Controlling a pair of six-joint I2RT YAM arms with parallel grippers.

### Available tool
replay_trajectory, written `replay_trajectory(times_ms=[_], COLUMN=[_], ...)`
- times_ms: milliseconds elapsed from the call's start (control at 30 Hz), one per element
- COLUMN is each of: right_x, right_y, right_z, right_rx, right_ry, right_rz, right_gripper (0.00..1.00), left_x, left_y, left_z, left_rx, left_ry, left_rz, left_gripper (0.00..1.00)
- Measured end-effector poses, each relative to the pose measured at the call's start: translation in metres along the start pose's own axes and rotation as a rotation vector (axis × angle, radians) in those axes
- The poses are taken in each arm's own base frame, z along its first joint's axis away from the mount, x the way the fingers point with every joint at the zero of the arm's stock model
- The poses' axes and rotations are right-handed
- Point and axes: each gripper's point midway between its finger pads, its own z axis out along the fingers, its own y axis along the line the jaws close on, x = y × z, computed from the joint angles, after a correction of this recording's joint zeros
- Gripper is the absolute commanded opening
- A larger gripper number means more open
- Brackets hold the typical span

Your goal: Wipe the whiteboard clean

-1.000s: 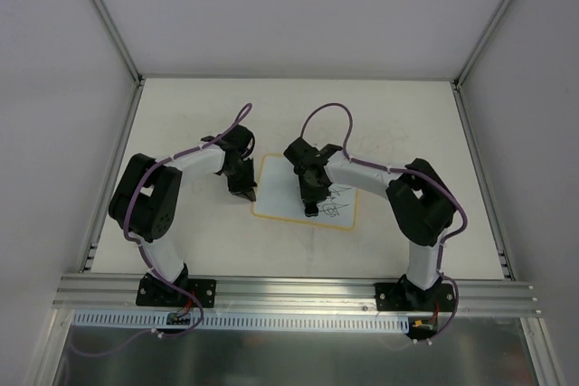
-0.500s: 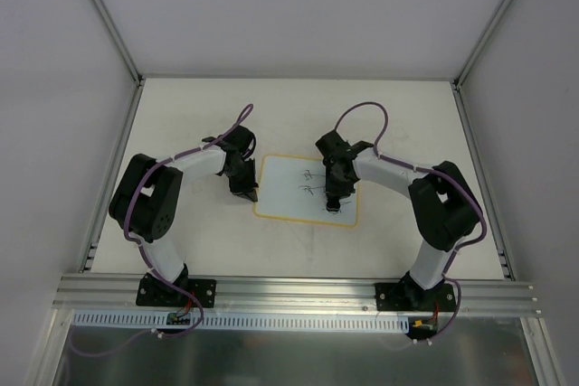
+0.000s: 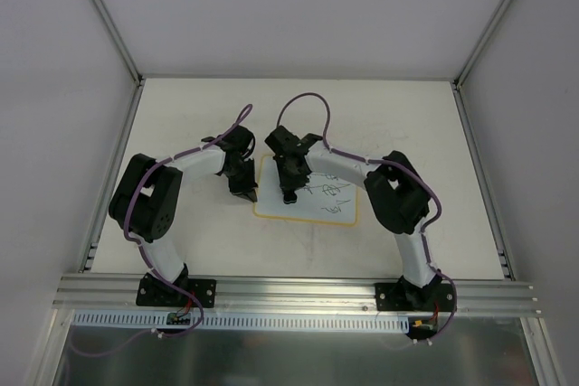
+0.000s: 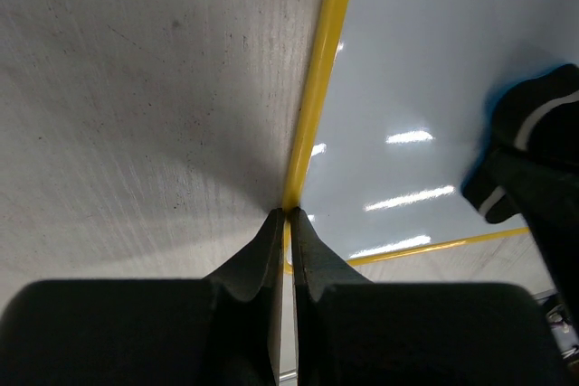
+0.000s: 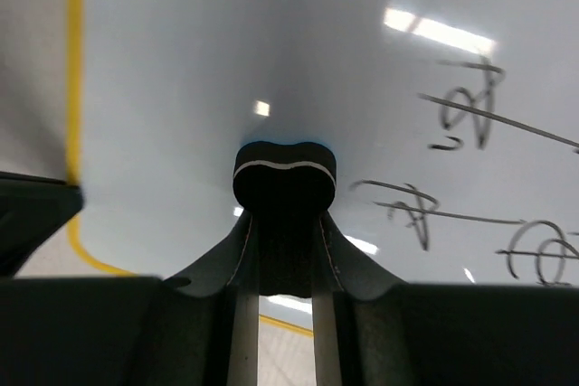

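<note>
The whiteboard (image 3: 312,211) lies flat at the table's middle, with a yellow rim and dark scribbles (image 3: 333,190) on its right half. My right gripper (image 3: 289,194) is shut on a black eraser (image 5: 285,174) and presses it on the board's left part, with the scribbles (image 5: 466,115) to its right. My left gripper (image 3: 247,194) is shut, empty, tips down on the board's left yellow rim (image 4: 317,88). In the left wrist view the fingertips (image 4: 289,216) meet on the rim, and the eraser (image 4: 529,155) shows at the right.
The off-white tabletop (image 3: 181,124) surrounds the board. White walls and metal frame posts (image 3: 104,15) close in the left, back and right. An aluminium rail (image 3: 298,291) runs along the near edge by the arm bases.
My right gripper with the eraser has swept from the board's right side to its left part. The left gripper has stayed on the left rim.
</note>
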Motion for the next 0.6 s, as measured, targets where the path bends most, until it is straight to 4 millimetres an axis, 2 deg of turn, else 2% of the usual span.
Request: replay_trajectory(times_ms=[133,333,433,600], right_x=[-0.005,-0.007,-0.009,-0.010], right_y=[0.023,0.016,-0.002,-0.062], right_z=[0.004,0.005,0.004,0.000], right_rx=[-0.026,-0.012,-0.001,0.053], right_ry=[0.001,0.008,0.004,0.004], right_rz=[-0.043,-0.038,-0.005,0.108], right_gripper=[0.00,0.00,0.00,0.00], left_x=[0.000,0.001,0.001,0.001], left_y=[0.000,0.000,0.001,0.000], left_z=[0.000,0.000,0.000,0.001], left_rx=[0.000,-0.001,0.001,0.009], left_ry=[0.000,0.000,-0.001,-0.004], left_rz=[0.000,0.000,0.000,0.000], left_gripper=[0.00,0.00,0.00,0.00])
